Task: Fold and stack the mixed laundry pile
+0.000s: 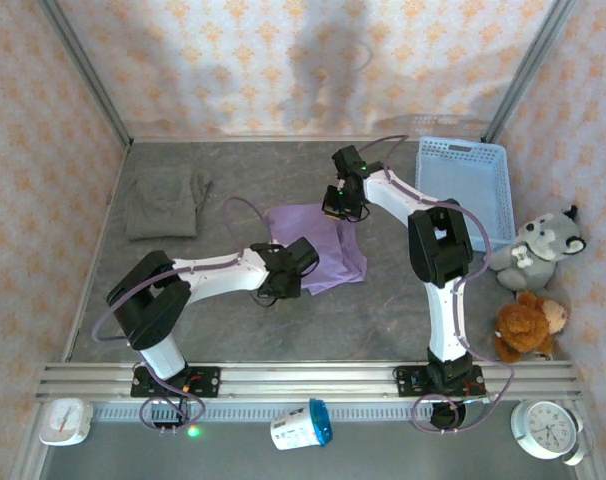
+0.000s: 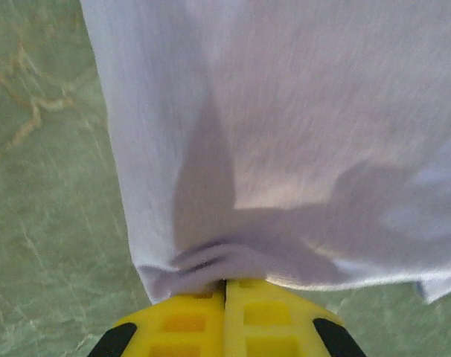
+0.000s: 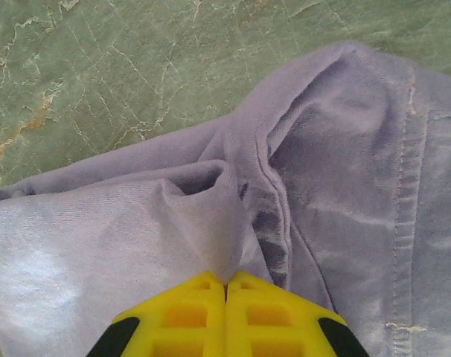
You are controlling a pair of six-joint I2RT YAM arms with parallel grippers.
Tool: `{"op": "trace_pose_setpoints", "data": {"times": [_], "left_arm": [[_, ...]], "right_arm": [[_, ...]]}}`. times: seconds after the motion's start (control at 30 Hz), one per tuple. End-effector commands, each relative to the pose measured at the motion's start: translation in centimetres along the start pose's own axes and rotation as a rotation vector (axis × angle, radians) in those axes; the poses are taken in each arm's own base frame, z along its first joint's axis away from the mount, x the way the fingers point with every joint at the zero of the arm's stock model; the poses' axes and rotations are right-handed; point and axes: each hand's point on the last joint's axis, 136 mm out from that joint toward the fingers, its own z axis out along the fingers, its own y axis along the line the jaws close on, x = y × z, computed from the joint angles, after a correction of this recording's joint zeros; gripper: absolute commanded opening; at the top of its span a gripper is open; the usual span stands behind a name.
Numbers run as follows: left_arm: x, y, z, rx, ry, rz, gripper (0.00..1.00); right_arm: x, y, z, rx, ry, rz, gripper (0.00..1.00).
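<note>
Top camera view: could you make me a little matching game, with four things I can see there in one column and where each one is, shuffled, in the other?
Things:
1. lavender T-shirt
2. olive-grey garment
3. light blue basket
4. grey plush wolf

Places:
A. far left of the table, touched by neither arm
B. right side, beside a brown plush toy
C. middle of the table, pinched in both arms' shut jaws
D. far right corner of the table

Pairs: 1-C, 2-A, 3-D, 4-B.
</note>
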Motion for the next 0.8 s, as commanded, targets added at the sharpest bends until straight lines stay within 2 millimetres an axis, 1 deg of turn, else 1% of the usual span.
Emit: {"op": "trace_pose_setpoints", "data": {"times": [0.0, 0.07, 0.13, 0.2, 0.3, 0.37, 0.43, 0.5, 0.63, 0.7, 0.77], "left_arm": [[-2.6, 0.6, -0.3, -0.075, -0.109, -0.058, 0.00], [-2.7, 0.8, 0.2, -0.105, -0.106, -0.062, 0.00], [-2.3, 1.2, 1.1, -0.146, -0.086, -0.057, 0.00], [-1.9, 1.4, 1.6, -0.168, -0.060, -0.049, 0.00], [-1.2, 1.8, 2.0, -0.190, -0.031, -0.038, 0.00], [-0.9, 2.1, 2.2, -0.200, -0.020, -0.034, 0.00], [-0.7, 2.3, 2.3, -0.208, -0.010, -0.032, 0.00], [-0.6, 2.2, 2.3, -0.209, -0.006, -0.034, 0.00], [-0.7, 1.9, 2.3, -0.203, -0.002, -0.042, 0.00], [-1.0, 1.6, 2.3, -0.201, -0.002, -0.043, 0.00], [-1.2, 1.2, 2.2, -0.195, -0.001, -0.043, 0.00]], "right_arm": [[-0.1, 0.7, -1.8, -0.009, -0.006, 0.004, 0.00], [-0.3, 0.6, -2.7, -0.014, -0.021, 0.012, 0.00], [-0.7, 0.6, -3.6, -0.022, -0.037, 0.026, 0.00], [-1.4, 0.4, -4.5, -0.031, -0.057, 0.039, 0.00], [-3.1, -0.1, -6.5, -0.026, -0.113, 0.044, 0.00], [-4.2, -1.0, -7.6, 0.012, -0.151, 0.044, 0.00], [-4.7, -2.8, -7.9, 0.078, -0.167, 0.055, 0.00], [-4.7, -5.1, -7.3, 0.135, -0.161, 0.094, 0.00], [-4.2, -9.1, -5.0, 0.198, -0.130, 0.188, 0.00], [-3.5, -10.2, -3.4, 0.211, -0.094, 0.220, 0.00], [-2.9, -10.6, -1.7, 0.204, -0.057, 0.234, 0.00]]}}
